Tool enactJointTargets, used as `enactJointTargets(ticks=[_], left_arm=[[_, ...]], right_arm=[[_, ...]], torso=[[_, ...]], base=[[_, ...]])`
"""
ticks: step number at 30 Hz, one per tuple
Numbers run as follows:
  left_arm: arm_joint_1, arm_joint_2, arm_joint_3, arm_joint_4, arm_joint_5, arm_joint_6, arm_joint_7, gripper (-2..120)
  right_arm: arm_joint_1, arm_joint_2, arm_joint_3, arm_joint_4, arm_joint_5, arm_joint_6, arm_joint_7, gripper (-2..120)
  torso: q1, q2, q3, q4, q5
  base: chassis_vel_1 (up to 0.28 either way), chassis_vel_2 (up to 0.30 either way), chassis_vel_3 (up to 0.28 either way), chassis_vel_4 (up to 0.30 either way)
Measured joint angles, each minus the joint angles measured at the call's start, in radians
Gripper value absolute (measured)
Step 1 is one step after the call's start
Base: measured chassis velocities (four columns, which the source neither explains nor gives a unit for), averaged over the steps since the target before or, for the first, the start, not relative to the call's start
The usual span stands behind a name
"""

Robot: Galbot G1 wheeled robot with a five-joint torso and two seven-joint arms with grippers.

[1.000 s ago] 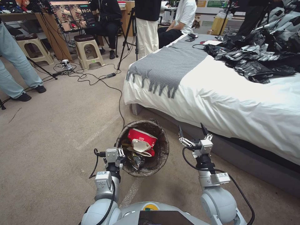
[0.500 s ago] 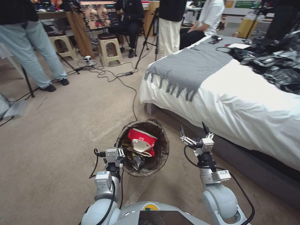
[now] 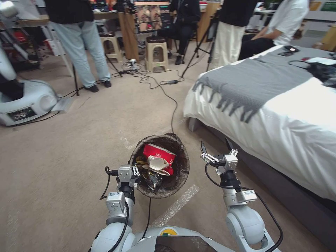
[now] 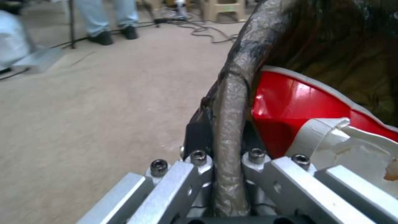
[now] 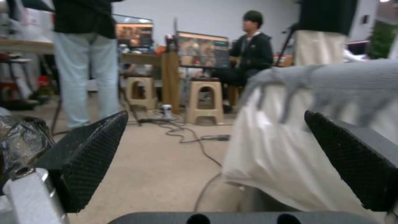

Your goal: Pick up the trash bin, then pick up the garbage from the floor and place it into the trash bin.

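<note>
My left gripper (image 3: 137, 175) is shut on the left rim of the trash bin (image 3: 178, 176), holding it up in front of me. Its dark liner bag is folded over the rim (image 4: 232, 102), which runs between the gripper's fingers (image 4: 199, 137) in the left wrist view. Inside lies garbage: a red-and-white wrapper (image 3: 159, 154) (image 4: 298, 115), a crumpled white piece (image 3: 156, 163) and dark shiny scraps. To the right of the bin my right gripper (image 3: 215, 146) (image 5: 215, 155) is open and holds nothing, its two black fingers spread wide.
A bed (image 3: 297, 119) with white sheets and a grey fringed throw (image 3: 259, 82) stands close on the right. A black cable (image 3: 171, 108) crosses the beige carpet ahead. Another robot's white base (image 3: 24, 103) sits at the left. Stools, tripods and people stand at the back.
The whole head view has swung left: the bed has slid to the right and a white robot base has come in at the left. Both grippers and the bin keep their places relative to me.
</note>
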Motion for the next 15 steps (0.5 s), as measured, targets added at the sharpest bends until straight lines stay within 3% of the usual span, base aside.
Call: enactJointTargets(ticks=[15], left_arm=[[0.000, 0.000, 0.000, 0.000, 0.000, 0.000, 0.000, 0]], right_arm=[[0.015, -0.004, -0.003, -0.007, 0.000, -0.002, -0.008, 100]], torso=[[0.000, 0.000, 0.000, 0.0000, -0.0001]], base=[[0.129, 0.131, 0.127, 0.126]])
